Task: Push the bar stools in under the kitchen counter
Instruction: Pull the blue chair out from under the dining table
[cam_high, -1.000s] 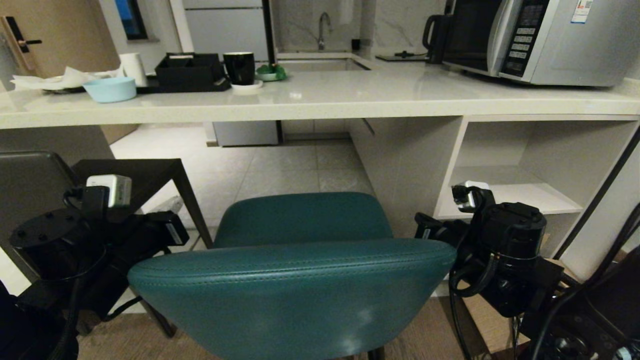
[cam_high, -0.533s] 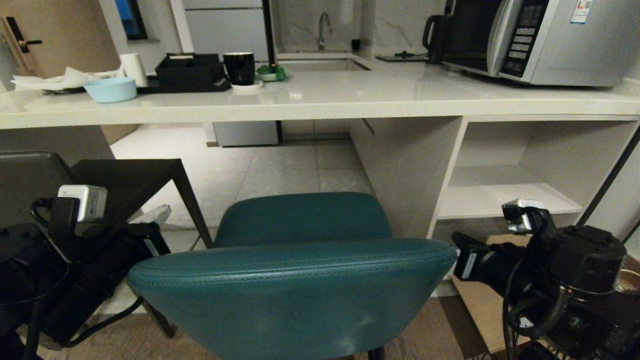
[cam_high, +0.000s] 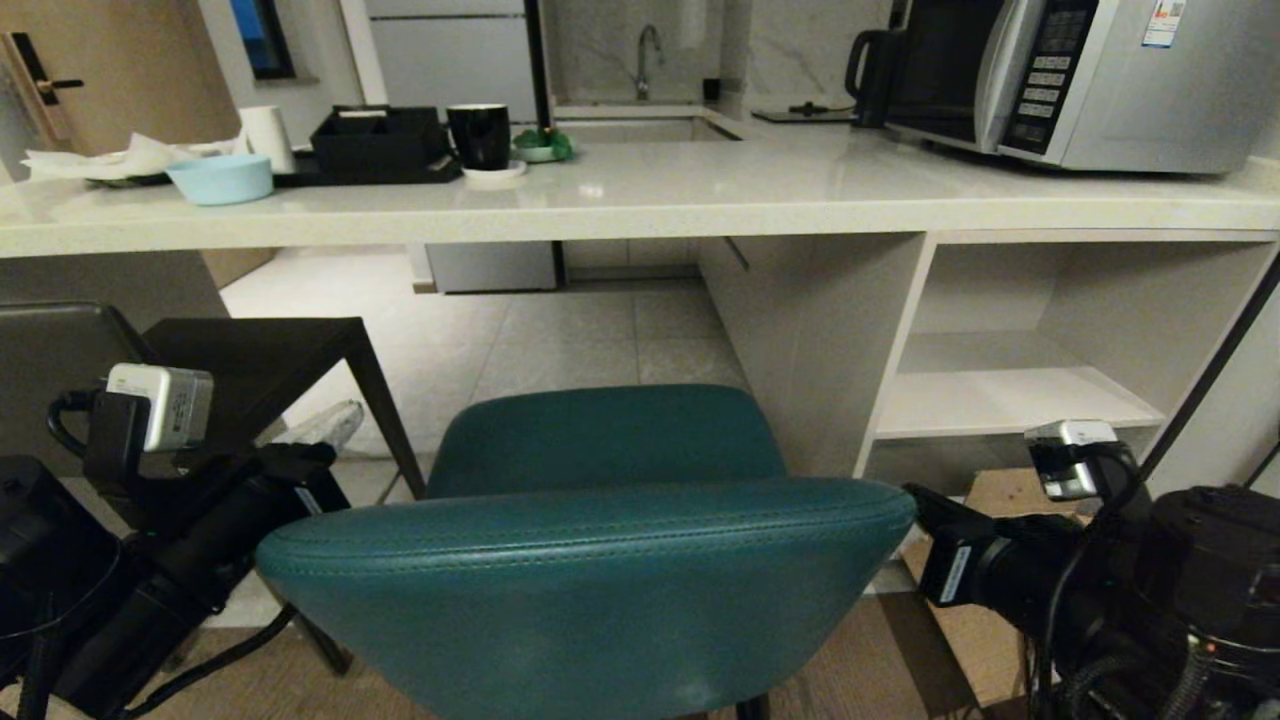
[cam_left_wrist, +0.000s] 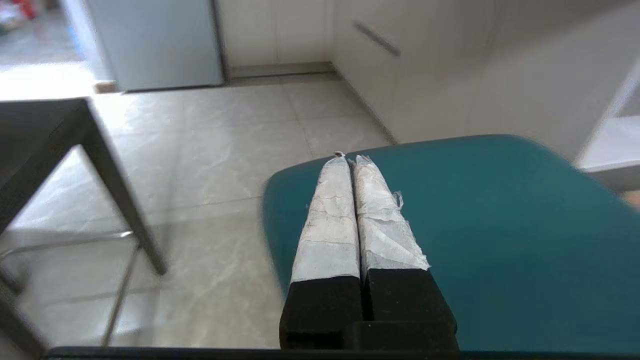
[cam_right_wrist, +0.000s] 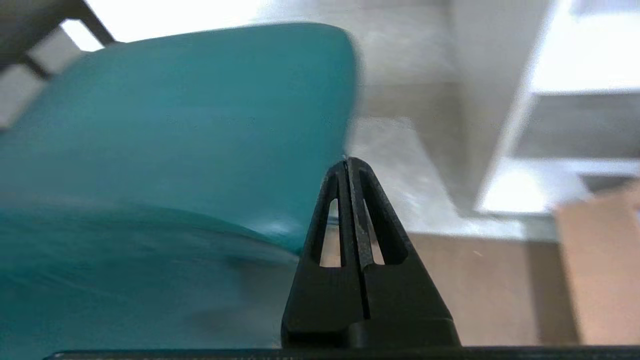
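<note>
- Teal bar stool stands dead centre in the head view, curved back nearest the camera, seat pointing at the kitchen counter.
- Stool's seat front sits short of the counter edge — bare floor tile shows between them, so it is not tucked under.
- Left gripper: taped fingers pressed together, holding nothing. Teal seat lies just beyond and below its tips; whether they touch it, cannot tell.
- In the head view the left gripper sits beside the stool's left edge, its tip ahead of the backrest.
- Dark grey stool is out to the far side of the left gripper, away from the teal one; its black leg crosses the left wrist view. Its seat front reaches roughly under the counter's lip.
- Right gripper: black fingers closed flat against each other, empty. Teal seat edge is right beside its tips; contact not clear, the view is blurred.
- In the head view the right arm sits low by the backrest's right end — its fingertips are visible there.
- Open white shelf cubby lies beyond the right gripper, under the counter.
- On the counter top: microwave, black mug, light blue bowl.
</note>
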